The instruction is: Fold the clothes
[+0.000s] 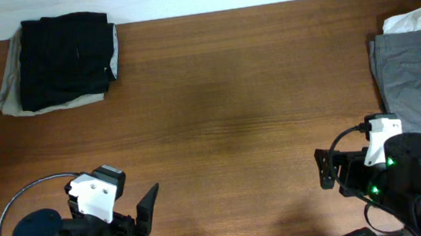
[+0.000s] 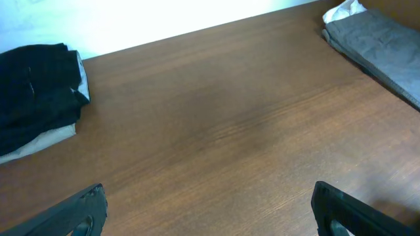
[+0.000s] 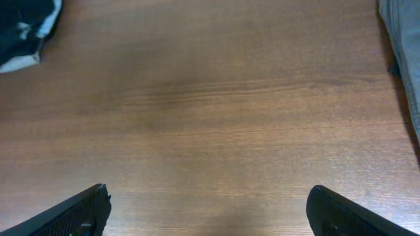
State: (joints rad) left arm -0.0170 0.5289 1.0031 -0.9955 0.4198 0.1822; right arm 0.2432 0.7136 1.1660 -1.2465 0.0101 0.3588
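The black garment (image 1: pixel 61 59) lies folded at the far left corner of the table, on top of a folded beige garment (image 1: pixel 9 97). It also shows in the left wrist view (image 2: pixel 36 92) and at the top left edge of the right wrist view (image 3: pixel 23 23). My left gripper (image 1: pixel 146 213) is open and empty near the front left edge; its fingers frame bare wood (image 2: pixel 209 203). My right gripper (image 1: pixel 328 170) is open and empty near the front right (image 3: pixel 209 203). Both are far from the black garment.
A folded grey garment (image 1: pixel 415 75) lies along the right edge with a white cloth (image 1: pixel 410 20) behind it; it also shows in the left wrist view (image 2: pixel 374 39). The brown wooden table (image 1: pixel 233 116) meets a white wall at the back.
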